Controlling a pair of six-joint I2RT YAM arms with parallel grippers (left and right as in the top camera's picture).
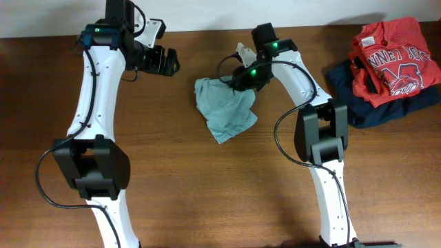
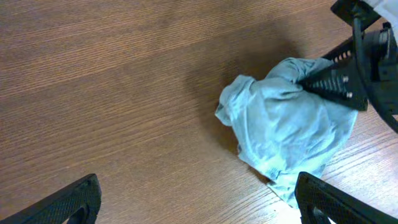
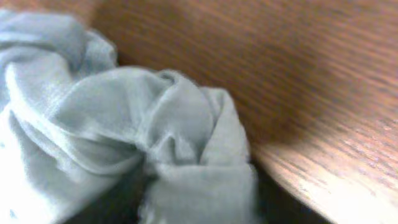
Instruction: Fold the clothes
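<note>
The sage T-shirt point(image 1: 226, 110) lies crumpled in a wrinkled heap on the wooden table point(image 1: 207, 193), near the middle. My right gripper point(image 1: 238, 81) is at its far upper edge and is shut on a bunch of the fabric. In the left wrist view the right gripper's dark fingers point(image 2: 336, 84) pinch the shirt point(image 2: 286, 127). In the right wrist view the cloth point(image 3: 155, 137) fills the left part of the frame and hides most of the jaws. My left gripper point(image 1: 162, 60) is open and empty, above the table left of the shirt; its fingers point(image 2: 199, 208) frame bare wood.
A red shirt with white lettering point(image 1: 394, 58) lies on a dark navy folded garment point(image 1: 368, 107) at the back right corner. A white wall edge runs along the table's far side.
</note>
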